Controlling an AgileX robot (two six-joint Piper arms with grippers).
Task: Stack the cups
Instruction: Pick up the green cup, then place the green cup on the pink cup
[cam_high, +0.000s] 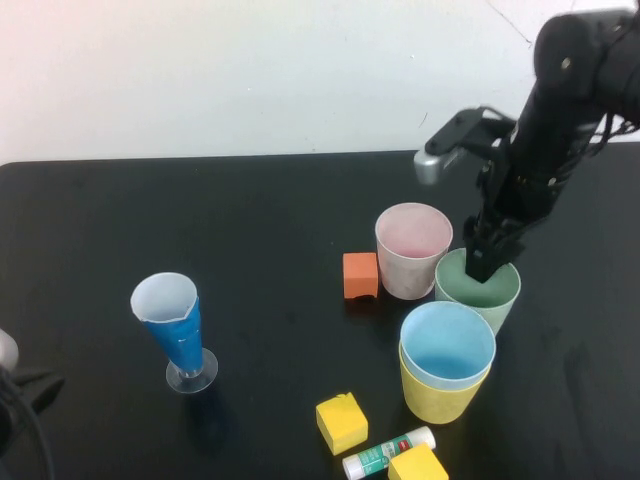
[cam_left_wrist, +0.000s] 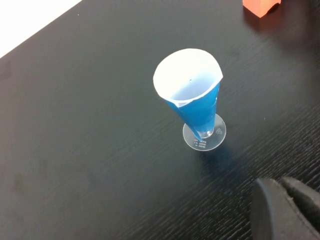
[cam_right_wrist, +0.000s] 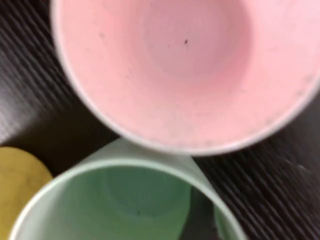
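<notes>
The right gripper (cam_high: 484, 266) dips into the mouth of the pale green cup (cam_high: 500, 298), hiding part of its inside — whether its fingers are apart cannot be told. The left gripper (cam_left_wrist: 287, 210) shows only as a dark corner cut by the frame edge. The yellow cup (cam_high: 440, 398) is mostly hidden inside by the light blue cup (cam_high: 447, 343) nested in it. The pink cup (cam_right_wrist: 185, 65) is blurred and cropped — the yellow cup too.
</notes>
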